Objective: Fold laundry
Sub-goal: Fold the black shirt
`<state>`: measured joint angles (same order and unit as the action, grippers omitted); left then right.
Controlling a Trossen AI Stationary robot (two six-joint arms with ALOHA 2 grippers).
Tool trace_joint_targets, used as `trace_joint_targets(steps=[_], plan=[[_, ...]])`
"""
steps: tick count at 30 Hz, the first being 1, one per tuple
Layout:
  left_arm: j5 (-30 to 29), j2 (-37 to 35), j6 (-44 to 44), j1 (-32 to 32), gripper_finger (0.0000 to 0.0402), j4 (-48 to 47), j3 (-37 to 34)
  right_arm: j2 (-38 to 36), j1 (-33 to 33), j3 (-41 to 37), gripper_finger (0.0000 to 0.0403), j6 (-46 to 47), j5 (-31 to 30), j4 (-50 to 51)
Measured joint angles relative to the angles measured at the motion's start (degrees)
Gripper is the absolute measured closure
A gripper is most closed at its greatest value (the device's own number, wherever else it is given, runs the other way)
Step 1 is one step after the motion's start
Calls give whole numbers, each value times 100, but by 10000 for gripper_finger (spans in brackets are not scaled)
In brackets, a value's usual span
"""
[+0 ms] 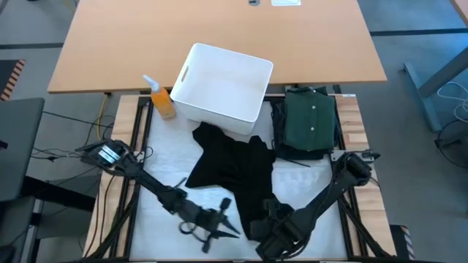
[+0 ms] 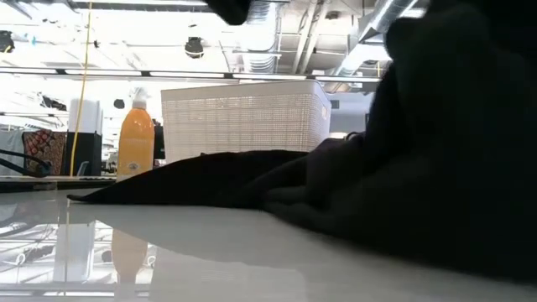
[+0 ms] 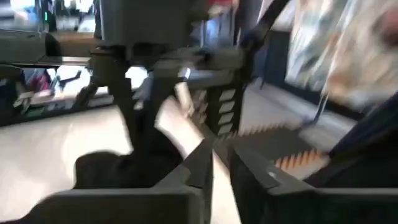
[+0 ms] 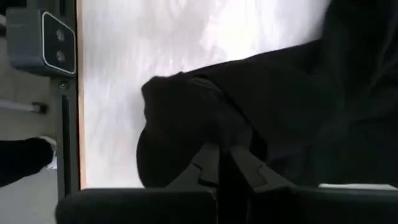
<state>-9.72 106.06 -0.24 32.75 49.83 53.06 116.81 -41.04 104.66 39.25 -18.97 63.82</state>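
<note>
1. The right gripper is at the near edge of the white worktop, its fingers closed on a fold of the black garment.
2. The left gripper is low over the worktop just left of that garment; its fingers are nearly together with nothing between them.
3. The black garment lies crumpled mid-worktop, reaching to the white bin. A folded dark green shirt rests at the far right corner.
4. An orange bottle stands left of the bin.
5. Beyond the worktop is a wooden table; the low view shows ceiling lights and ducts.
6. No writing is legible.
</note>
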Motion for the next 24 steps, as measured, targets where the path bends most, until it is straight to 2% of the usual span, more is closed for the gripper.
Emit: trace_joint_targets(steps=[5, 7, 10, 14, 18, 24], plan=[[-128, 440, 203, -258, 292, -2369, 1175, 70, -50, -9, 374, 219, 88, -34], [-208, 620, 215, -345, 265, -2732, 1543, 61, -83, -7, 374, 229, 89, -86], [-183, 876, 137, -473, 231, -2678, 1924, 61, -101, -7, 372, 229, 91, -168], [290, 1317, -124, -621, 204, -2693, 2190, 61, -98, -7, 373, 229, 99, -162], [958, 1480, -372, -705, 199, -2590, 2284, 61, -96, -7, 372, 231, 113, -147], [1092, 1499, -786, -754, 213, -2645, 2282, 61, -42, -7, 372, 226, 113, -101]])
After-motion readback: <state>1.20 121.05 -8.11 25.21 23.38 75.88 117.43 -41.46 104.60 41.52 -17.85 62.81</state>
